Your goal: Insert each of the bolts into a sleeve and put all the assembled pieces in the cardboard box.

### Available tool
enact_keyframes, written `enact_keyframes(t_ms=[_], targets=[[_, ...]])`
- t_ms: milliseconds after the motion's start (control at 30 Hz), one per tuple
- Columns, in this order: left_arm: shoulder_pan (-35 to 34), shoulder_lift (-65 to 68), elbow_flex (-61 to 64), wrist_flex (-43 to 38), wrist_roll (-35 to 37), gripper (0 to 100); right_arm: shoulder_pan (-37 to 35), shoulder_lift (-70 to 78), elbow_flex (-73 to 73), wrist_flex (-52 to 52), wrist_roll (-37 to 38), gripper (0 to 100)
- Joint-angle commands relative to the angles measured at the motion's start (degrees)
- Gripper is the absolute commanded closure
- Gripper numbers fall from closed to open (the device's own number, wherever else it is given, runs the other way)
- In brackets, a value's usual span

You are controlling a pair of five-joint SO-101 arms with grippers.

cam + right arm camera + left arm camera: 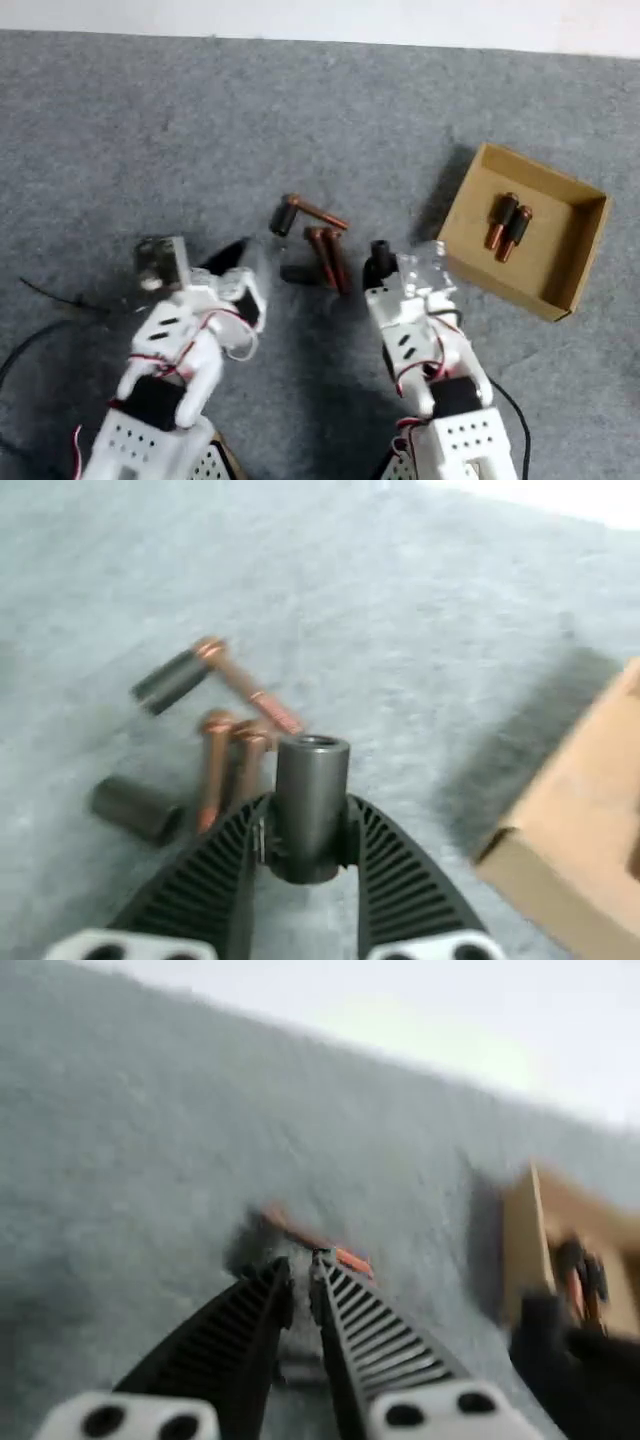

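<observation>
Lower middle of the high view: right gripper (379, 265), clamped on a sleeve (378, 252). Dark, upright, open end up, squeezed from both sides by the ribbed jaws, clear of the carpet (150, 130).

Right of the frame, near that gripper: the box (555, 255), open-topped and turned at an angle. Inside, two finished pieces (500, 222), side by side and parallel, dark sleeve ends toward the upper right, copper ends toward the lower left.

Middle of the frame, on the carpet: a dark sleeve at the left and, separate from it, a bolt with its copper shank slanting down to the right. Just below its shank end, two bare bolts (325, 255), lying close together and roughly parallel, running up and down the frame. Left of the bolts' lower ends, a loose sleeve (298, 272) on its side; touching the nearer bolt or just beside it, hard to tell.

Lower left of the frame: the left arm, reaching toward the middle, short of the loose sleeve. Left gripper (302, 1280) with jaws drawn almost together, only a thin slit between the tips, nothing seen gripped there. Beyond those tips in the blurred left wrist view, the separate sleeve and bolt on the carpet, and farther off the box.
</observation>
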Motion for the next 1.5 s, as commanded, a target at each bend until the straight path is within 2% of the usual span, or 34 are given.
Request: enact_keyframes(t_ms=[0,100,200,267,367,467,1000,1133,1233,1467], targets=[[2.59,19.56,-9.54,-6.86,-0.35,95,3.65,-8.13,1.98,-1.10,0.62,99.5],[3.21,36.79,-16.75,-12.31,-0.35,95,6.11,-12.35,3.74,0.48,0.62,99.5],[5.85,52.97,-24.31,-12.48,-0.35,93,7.69,-15.60,4.18,3.82,0.70,99.5],[6.64,62.37,-29.32,-12.48,-0.35,89,7.78,-16.75,5.05,4.09,0.70,99.5],[6.90,73.80,-36.79,-12.40,-0.26,82,7.78,-18.68,6.55,4.09,0.70,99.5],[6.55,80.40,-41.63,-12.40,3.43,82,7.78,-18.86,6.81,4.09,0.70,99.5],[3.74,97.10,-52.88,-12.22,3.96,83,7.52,-18.86,6.99,4.26,0.70,99.5],[3.65,97.71,-56.13,-3.60,4.22,83,7.52,-18.86,6.99,4.26,0.70,99.5],[2.15,97.98,-59.56,3.69,7.56,83,7.52,-18.86,6.99,4.26,0.70,99.5],[0.75,98.15,-60.26,4.92,8.18,83,7.52,-18.86,6.99,4.26,0.70,99.5]])
